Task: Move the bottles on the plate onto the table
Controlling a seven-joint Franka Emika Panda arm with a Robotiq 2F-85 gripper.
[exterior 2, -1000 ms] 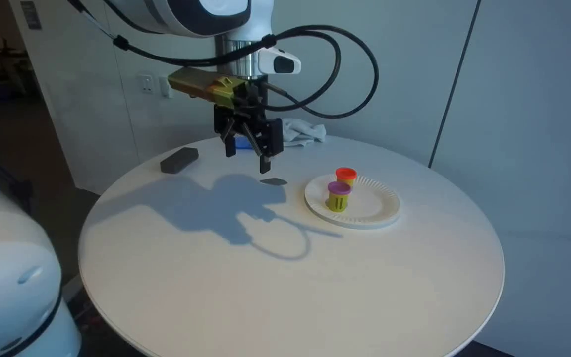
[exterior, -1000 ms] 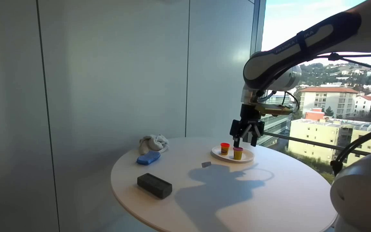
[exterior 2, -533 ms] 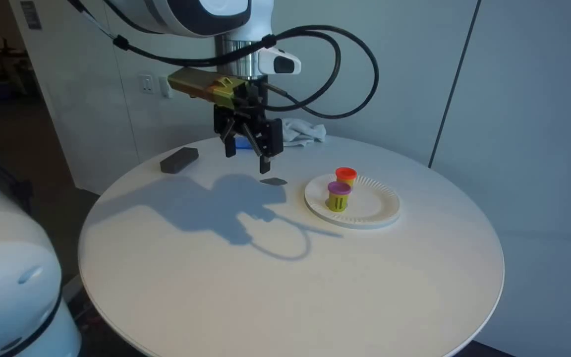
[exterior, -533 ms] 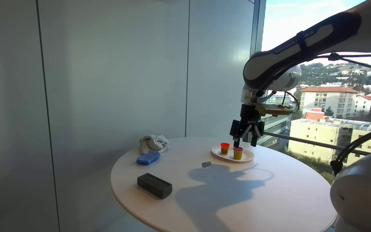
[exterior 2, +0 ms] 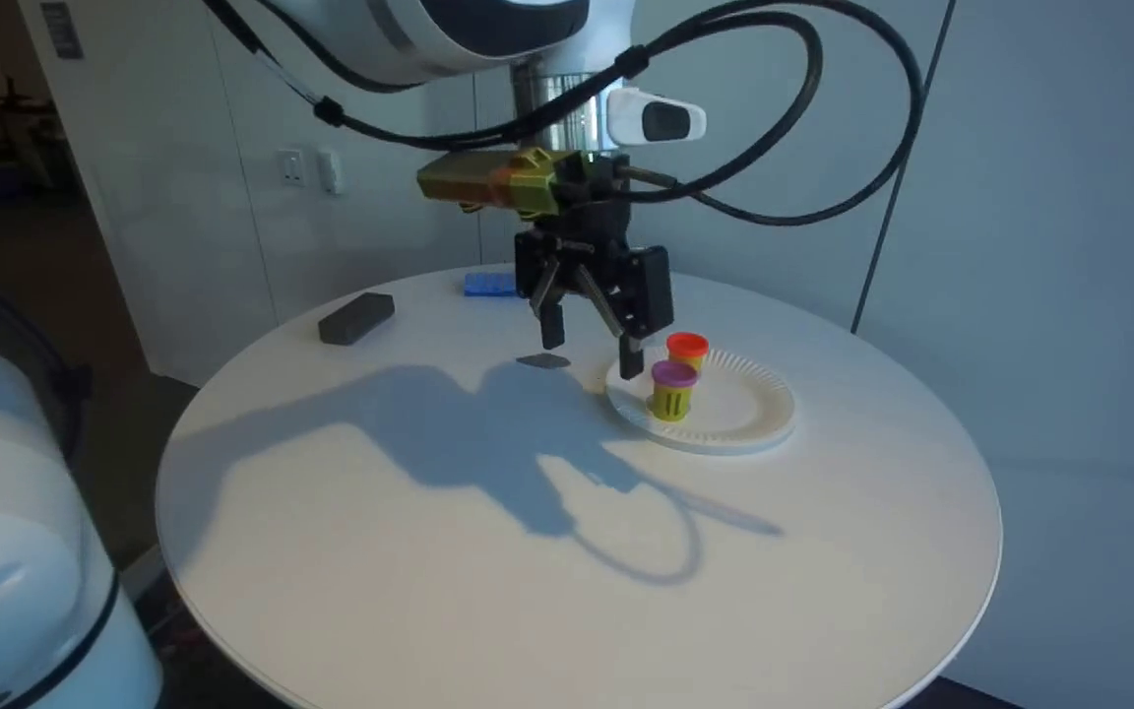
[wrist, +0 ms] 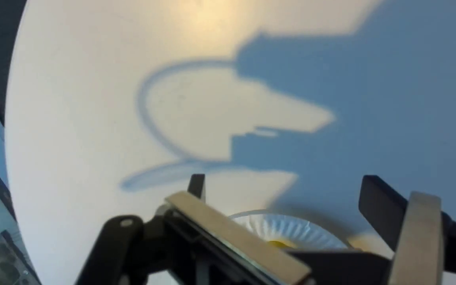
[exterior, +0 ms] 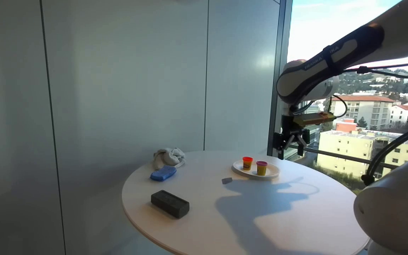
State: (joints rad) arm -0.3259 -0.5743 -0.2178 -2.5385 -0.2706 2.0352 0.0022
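Note:
Two small yellow bottles stand upright on a white paper plate (exterior 2: 749,404). The bottle with a purple lid (exterior 2: 671,398) is nearer in that exterior view; the bottle with a red lid (exterior 2: 688,347) is just behind it. Both bottles, purple-lidded (exterior: 261,169) and red-lidded (exterior: 247,164), also show in an exterior view. My gripper (exterior 2: 592,347) is open and empty above the table, beside the plate (exterior: 273,173). It also shows in an exterior view (exterior: 290,153). In the wrist view my gripper (wrist: 287,188) stands wide open; its linkage covers most of the plate (wrist: 295,227), leaving a yellow sliver.
The round white table (exterior: 204,226) carries a dark block (exterior: 170,204), a blue sponge (exterior: 163,173) and a crumpled cloth (exterior: 170,158) on the side away from the plate. A small grey flat patch (exterior 2: 543,361) lies near the plate. A window stands beside the table.
My open gripper was still between the earlier frames, then moved right in both exterior views. It now appears closer to the plate in one of them. Bottles and plate have not moved.

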